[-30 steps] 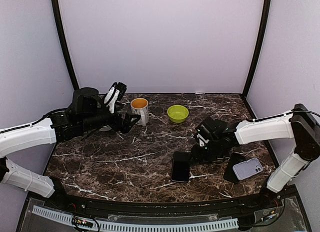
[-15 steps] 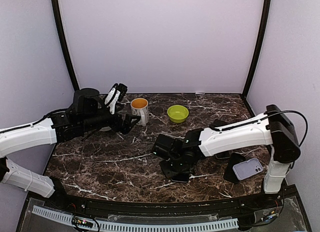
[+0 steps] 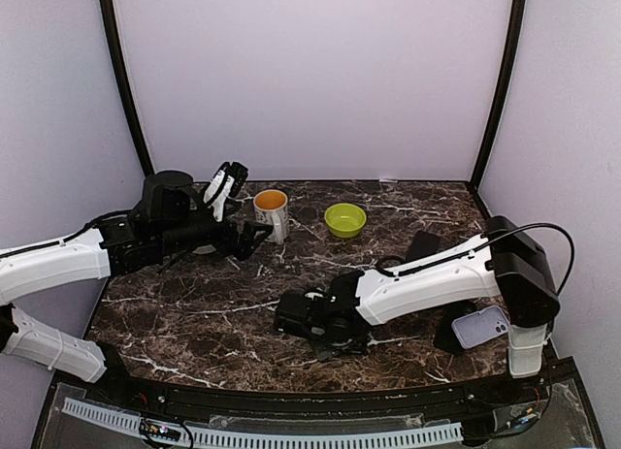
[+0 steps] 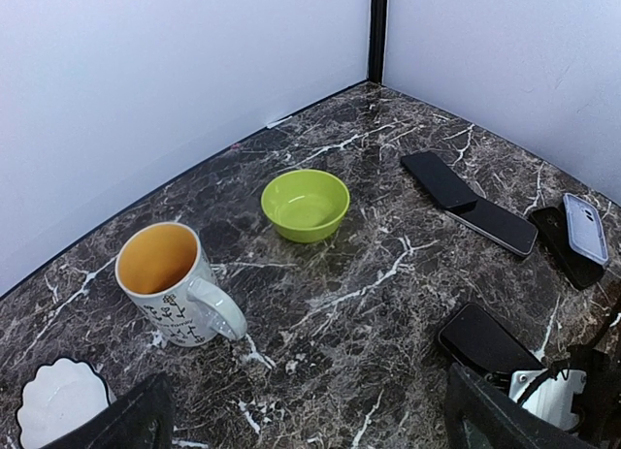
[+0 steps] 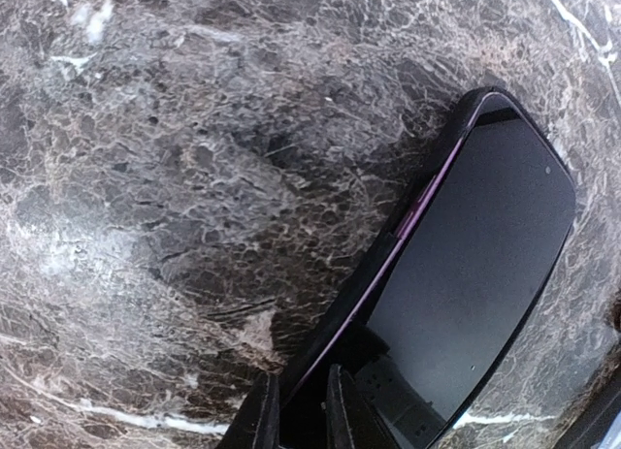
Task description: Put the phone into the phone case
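Pinching the phone (image 5: 466,265) at its edge, the right gripper (image 5: 299,410) sits low on the table (image 5: 146,177); the left gripper (image 4: 310,410) hangs spread wide near the mug (image 4: 170,284).

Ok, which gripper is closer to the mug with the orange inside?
Left. The left gripper hangs open just left of the mug, facing it. The right gripper is far off near the table's front edge, closed around the end of a phone.

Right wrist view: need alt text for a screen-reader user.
A dark-screened phone with a purple-tinted side lies flat on a dark marble table, filling the lower right. The right tool straddles the phone's near end at the bottom edge.
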`<state>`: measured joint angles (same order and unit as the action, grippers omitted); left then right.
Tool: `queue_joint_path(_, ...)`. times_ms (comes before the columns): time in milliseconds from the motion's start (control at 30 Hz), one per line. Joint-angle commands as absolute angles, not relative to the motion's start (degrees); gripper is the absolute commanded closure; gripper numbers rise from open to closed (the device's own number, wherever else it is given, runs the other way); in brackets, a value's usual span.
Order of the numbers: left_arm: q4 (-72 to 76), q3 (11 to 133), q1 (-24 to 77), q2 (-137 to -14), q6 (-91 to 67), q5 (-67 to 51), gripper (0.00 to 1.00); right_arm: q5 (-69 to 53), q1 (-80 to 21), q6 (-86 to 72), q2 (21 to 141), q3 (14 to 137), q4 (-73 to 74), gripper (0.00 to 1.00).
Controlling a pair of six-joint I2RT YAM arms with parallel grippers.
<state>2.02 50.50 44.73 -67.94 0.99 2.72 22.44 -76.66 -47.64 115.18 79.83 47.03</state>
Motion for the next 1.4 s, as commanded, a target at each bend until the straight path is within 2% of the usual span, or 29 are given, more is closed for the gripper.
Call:
queue_joint_path(0,2.26,49.49,44.56,-67.73,1.95,3.34,0.01,14.75,-80.07,-50.45,121.12,75.71,52.38,0.83)
queue_joint_path(133,2.24,49.44,44.50,-67.87,2.09,3.45,0.01,15.06,-80.76,-50.82,122.39,74.66,54.20,0.85)
queue_joint_path(233,2.21,49.48,44.56,-68.12,2.11,3.36,0.01,19.56,-80.75,-51.10,122.78,77.90,60.03,0.85)
queue_joint_path(367,2.13,49.54,44.53,-68.27,2.11,3.27,0.01,25.07,-80.31,-49.64,120.30,87.59,62.66,0.73)
queue_joint_path(500,2.02,49.66,44.48,-67.91,1.96,3.04,0.01,29.17,-78.11,-45.63,116.15,94.71,58.00,0.52)
queue_joint_path(567,2.02,49.66,44.52,-67.41,1.90,2.93,0.01,30.49,-75.42,-44.67,112.12,93.95,55.19,0.45)
queue_joint_path(667,2.22,49.54,44.52,-66.47,1.88,2.77,0.01,31.42,-69.36,-45.78,106.23,87.57,52.13,0.42)
queue_joint_path(900,2.46,49.48,44.49,-64.96,1.42,1.81,0.01,28.75,-51.17,-52.91,88.52,64.48,48.11,0.41)
queue_joint_path(1167,2.81,49.27,44.51,-64.65,0.92,0.64,0.02,22.33,-39.00,-62.17,68.17,39.40,39.10,0.42)
queue_joint_path(1367,2.58,49.31,44.56,-65.26,0.81,0.43,0.02,27.68,-36.14,-74.09,63.56,33.04,41.96,0.46)
